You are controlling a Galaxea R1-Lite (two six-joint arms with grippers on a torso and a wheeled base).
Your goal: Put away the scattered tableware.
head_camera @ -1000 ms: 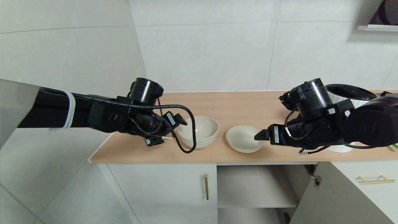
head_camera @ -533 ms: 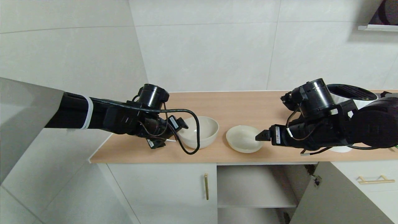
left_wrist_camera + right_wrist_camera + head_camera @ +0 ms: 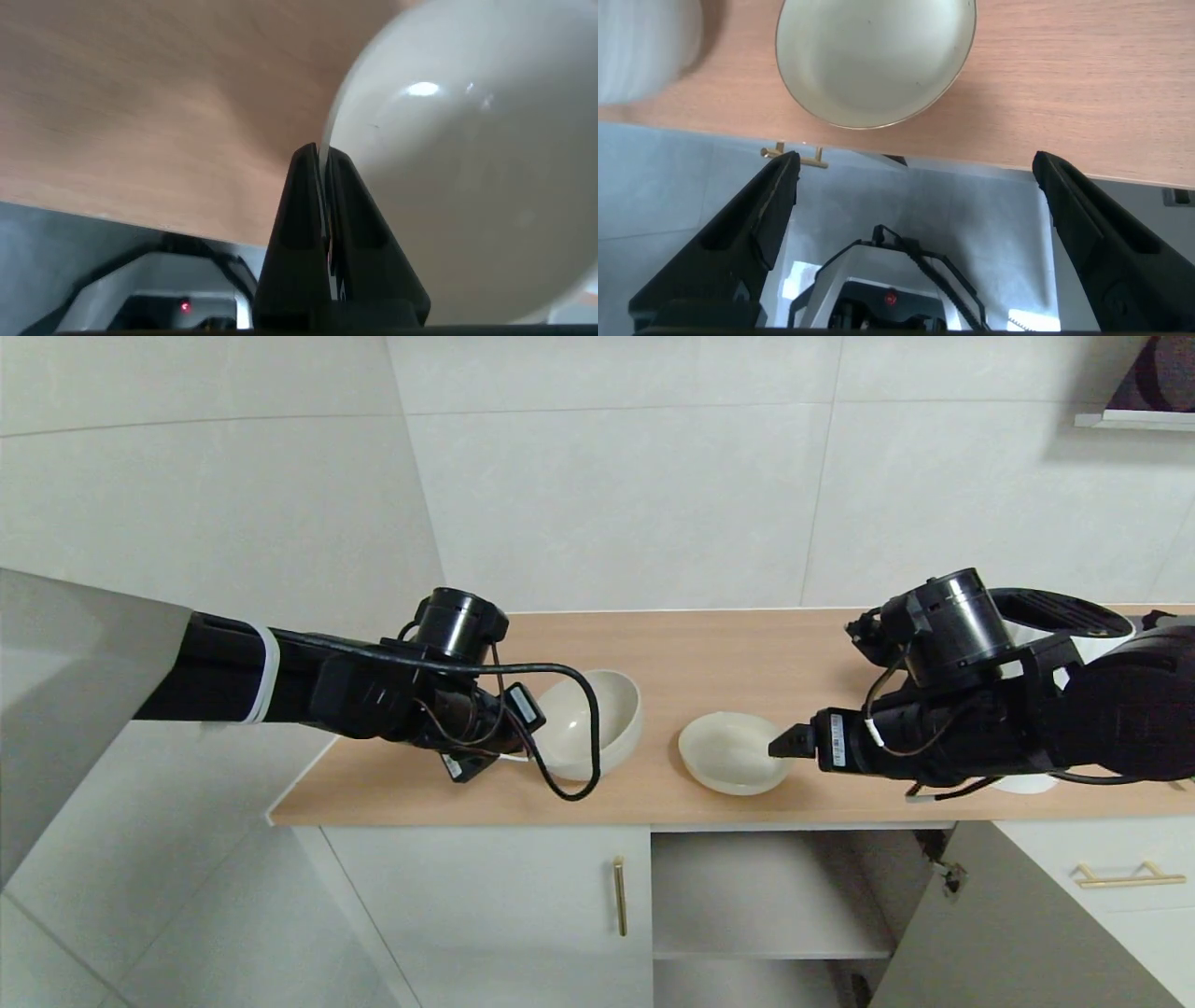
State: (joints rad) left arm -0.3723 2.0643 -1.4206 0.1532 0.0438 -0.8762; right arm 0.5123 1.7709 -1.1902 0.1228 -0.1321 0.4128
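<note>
A large white bowl (image 3: 597,721) is tipped up on the wooden counter (image 3: 747,653), its opening facing left. My left gripper (image 3: 525,717) is shut on its near left rim. In the left wrist view the two fingers (image 3: 322,201) pinch the rim of the large bowl (image 3: 467,159). A smaller cream bowl (image 3: 731,751) rests flat to its right. My right gripper (image 3: 782,745) hangs open just right of it, at the rim. In the right wrist view the small bowl (image 3: 876,56) lies beyond the widely spread right gripper (image 3: 915,168).
Below the counter a cabinet stands open, with a bare shelf (image 3: 766,905) and its door (image 3: 1008,933) swung out to the right. A closed door with a gold handle (image 3: 618,896) is to its left. A white appliance with a black lid (image 3: 1055,609) stands behind my right arm.
My left gripper moved in to the large bowl's rim and shut on it, and the bowl has tipped up off its base. The right arm has barely moved.
</note>
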